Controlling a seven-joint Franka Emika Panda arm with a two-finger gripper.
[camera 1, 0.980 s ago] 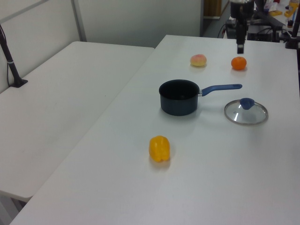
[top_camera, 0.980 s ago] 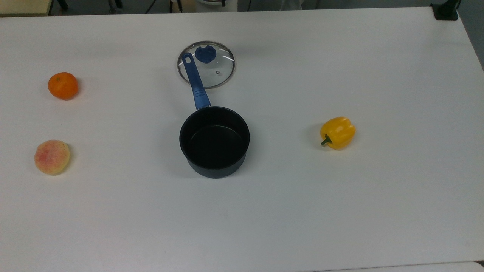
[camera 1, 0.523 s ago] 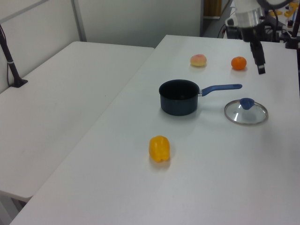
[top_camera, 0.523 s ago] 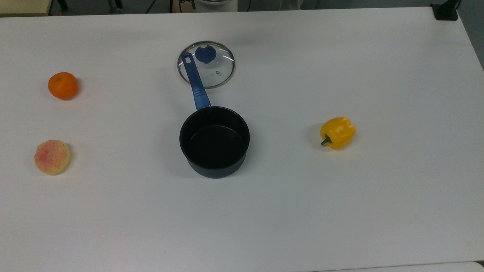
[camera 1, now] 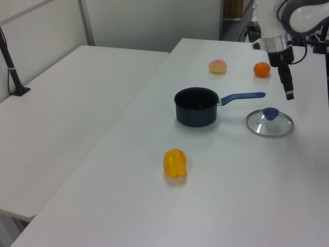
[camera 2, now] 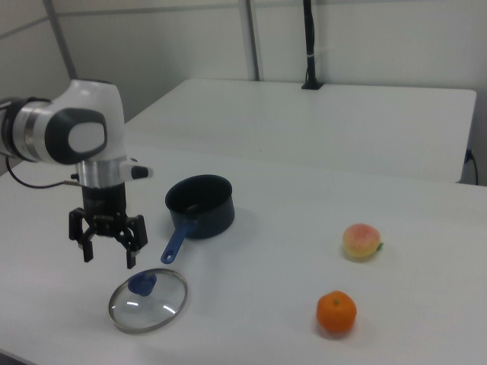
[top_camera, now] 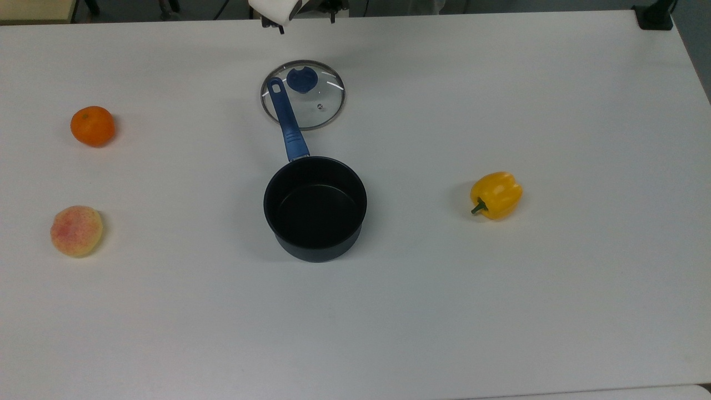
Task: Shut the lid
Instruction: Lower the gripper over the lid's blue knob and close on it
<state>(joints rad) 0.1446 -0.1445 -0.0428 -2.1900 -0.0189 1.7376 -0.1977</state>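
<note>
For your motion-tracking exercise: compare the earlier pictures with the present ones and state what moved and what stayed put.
The gripper has moved in the left view from above the orange rightward and down toward the glass lid; its jaws stand open, holding nothing. In the top view the arm has entered at the top edge. The lid, saucepan, orange, peach and yellow pepper have not moved.

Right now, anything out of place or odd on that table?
Nothing spilled or damaged. The lid lies flat on the table, off the saucepan, which stands upright and empty. In the top view the saucepan's blue handle overlaps the lid; the side views show them apart. The gripper hangs open above the lid, touching nothing.
</note>
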